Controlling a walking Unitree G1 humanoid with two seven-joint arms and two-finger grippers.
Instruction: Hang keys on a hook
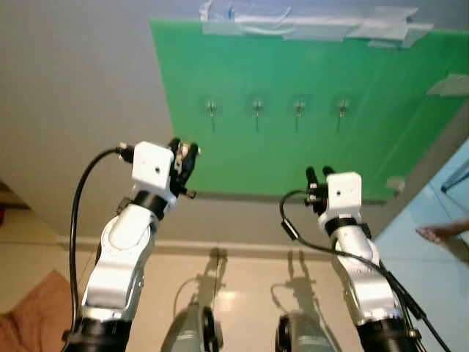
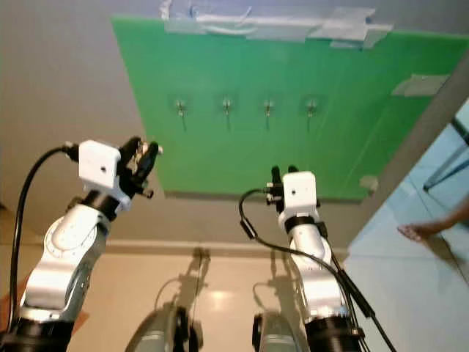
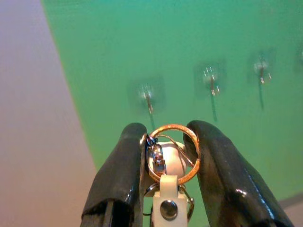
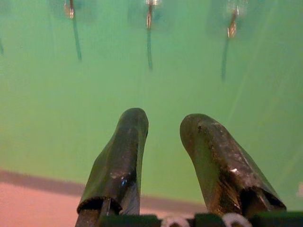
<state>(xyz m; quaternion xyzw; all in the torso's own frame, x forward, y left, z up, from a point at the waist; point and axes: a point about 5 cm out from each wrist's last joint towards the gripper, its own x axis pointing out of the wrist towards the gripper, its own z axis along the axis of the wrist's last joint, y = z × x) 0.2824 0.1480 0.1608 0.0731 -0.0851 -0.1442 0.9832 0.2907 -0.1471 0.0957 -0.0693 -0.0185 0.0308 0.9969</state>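
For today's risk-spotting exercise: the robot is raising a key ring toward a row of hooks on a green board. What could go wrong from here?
1. The left gripper pinches the key ring by its sides between thick fingers, so the small hook may miss the opening.
2. The hooks sit close together; the ring could snag a neighbouring hook.
3. The green board is only taped up; pushing could shift it.

Indoor room, probably a home, set up for a test.
A green board (image 1: 308, 110) is taped to a plain grey wall (image 1: 80, 95), carrying four small hooks (image 1: 256, 108); below it, cream floor tiles (image 1: 242, 293).
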